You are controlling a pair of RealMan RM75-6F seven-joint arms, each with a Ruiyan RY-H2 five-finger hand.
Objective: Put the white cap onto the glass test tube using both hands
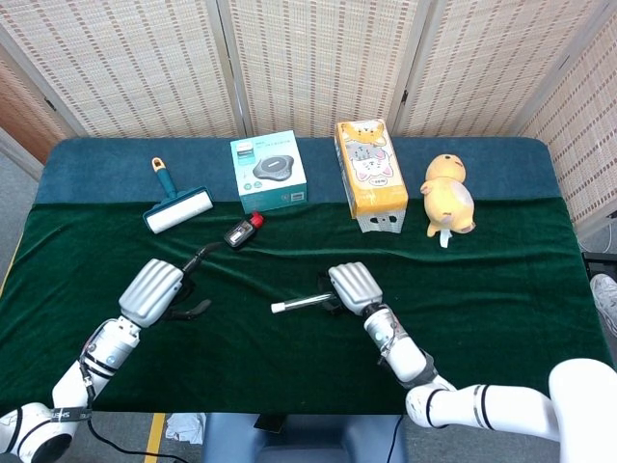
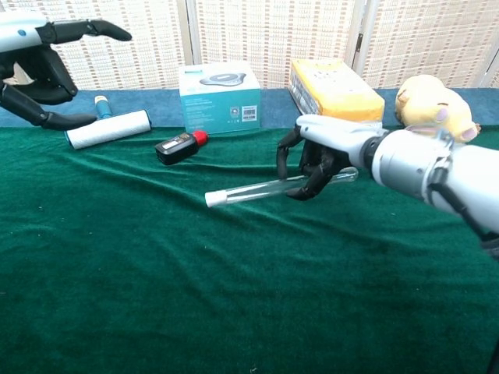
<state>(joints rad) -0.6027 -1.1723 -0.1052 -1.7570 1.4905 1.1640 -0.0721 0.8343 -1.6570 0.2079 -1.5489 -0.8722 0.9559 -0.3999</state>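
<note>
One glass test tube [image 2: 273, 187] with one white cap [image 2: 212, 199] on its end is in view, along with two robot hands, the left hand [image 1: 152, 292] and the right hand [image 1: 355, 287]. The bench [image 1: 501, 289] also carries one lint roller [image 1: 178, 209], one teal box [image 1: 269, 171], one yellow carton [image 1: 368, 176], one yellow plush toy [image 1: 448, 197] and one small black device with a red end [image 1: 243, 231].

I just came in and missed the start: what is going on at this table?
A two-armed robot is capping a glass test tube. The white cap already sits on the tube's end. The right hand holds the tube near its other end, roughly level and low over the green cloth. The left hand is off to the side, fingers apart, holding nothing.
</note>
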